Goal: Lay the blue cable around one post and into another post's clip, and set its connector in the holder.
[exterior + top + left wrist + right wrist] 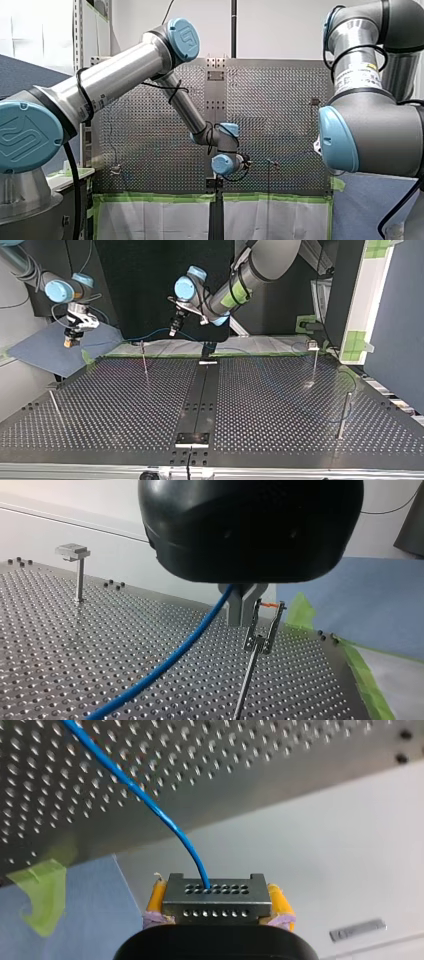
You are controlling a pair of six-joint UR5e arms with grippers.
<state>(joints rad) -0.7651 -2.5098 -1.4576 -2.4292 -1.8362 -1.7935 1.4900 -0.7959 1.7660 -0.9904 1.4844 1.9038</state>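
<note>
My right gripper [216, 892] is shut on a grey connector block [215, 907], clasped between its yellow pads beyond the table's edge. The blue cable [150, 802] leaves the block and runs over the perforated table. In the top view my right gripper [69, 342] hangs at the far left, above a blue cloth. My left gripper [242, 611] is shut on the blue cable [170, 662], just beside the top of a thin post with a metal clip [263, 630]. In the top view my left gripper [173, 331] is above and right of that clip post [143, 352].
A post with a flat grey top [73, 552] stands further off on the table, also seen as the flat-topped post [313, 347]. One plain post stands near one side. A black strip [200, 395] runs down the table's middle. Green tape [360, 665] lines the edge.
</note>
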